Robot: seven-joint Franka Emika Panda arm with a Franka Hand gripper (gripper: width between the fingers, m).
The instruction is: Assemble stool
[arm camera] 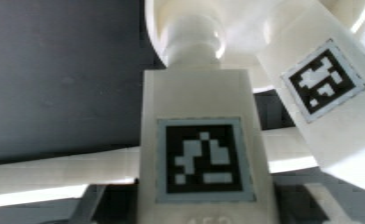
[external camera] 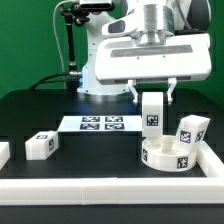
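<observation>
One leg [external camera: 152, 118] upright in hand [external camera: 153, 98], blocking seat [external camera: 165, 158] in wrist view.

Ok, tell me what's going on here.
The arm's fingers hold one white stool leg upright at the round seat on the exterior view's right; whether it is plugged in cannot be told. A second leg stands tilted in the seat, and a third leg lies loose at that view's left, nearer the camera than the marker board.
</observation>
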